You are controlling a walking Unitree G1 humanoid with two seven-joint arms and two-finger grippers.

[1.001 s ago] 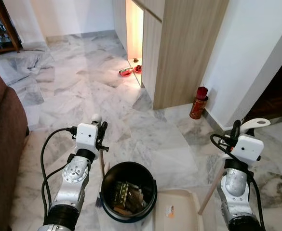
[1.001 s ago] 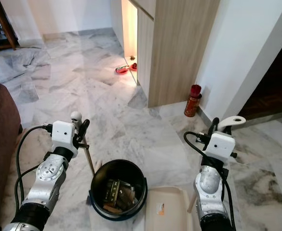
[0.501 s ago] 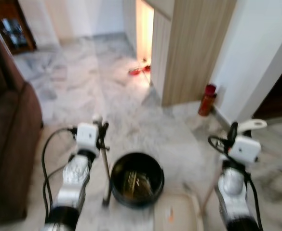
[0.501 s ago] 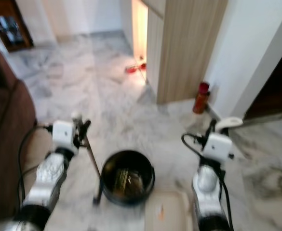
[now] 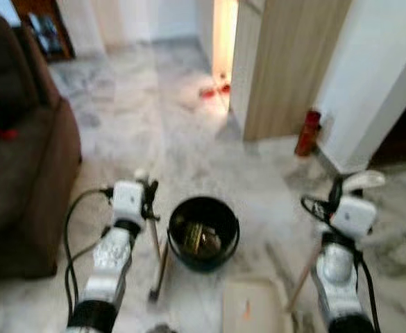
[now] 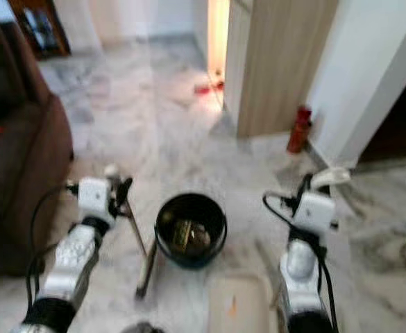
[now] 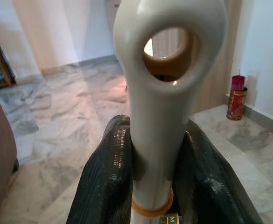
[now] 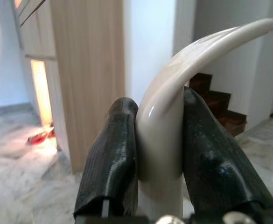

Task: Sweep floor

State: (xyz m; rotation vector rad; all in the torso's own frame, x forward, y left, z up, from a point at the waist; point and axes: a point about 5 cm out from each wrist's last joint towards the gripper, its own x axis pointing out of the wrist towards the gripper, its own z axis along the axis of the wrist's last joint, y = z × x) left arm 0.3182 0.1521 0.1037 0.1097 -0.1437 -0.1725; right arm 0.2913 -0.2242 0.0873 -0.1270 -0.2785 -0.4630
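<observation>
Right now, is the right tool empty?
No, the right tool has both black fingers pressed against a cream curved handle.

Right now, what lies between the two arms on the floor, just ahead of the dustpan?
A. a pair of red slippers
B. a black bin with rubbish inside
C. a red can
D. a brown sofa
B. The black bin sits on the floor between the left gripper and the right gripper, with rubbish visible inside it and the dustpan just below it in the head views.
</observation>
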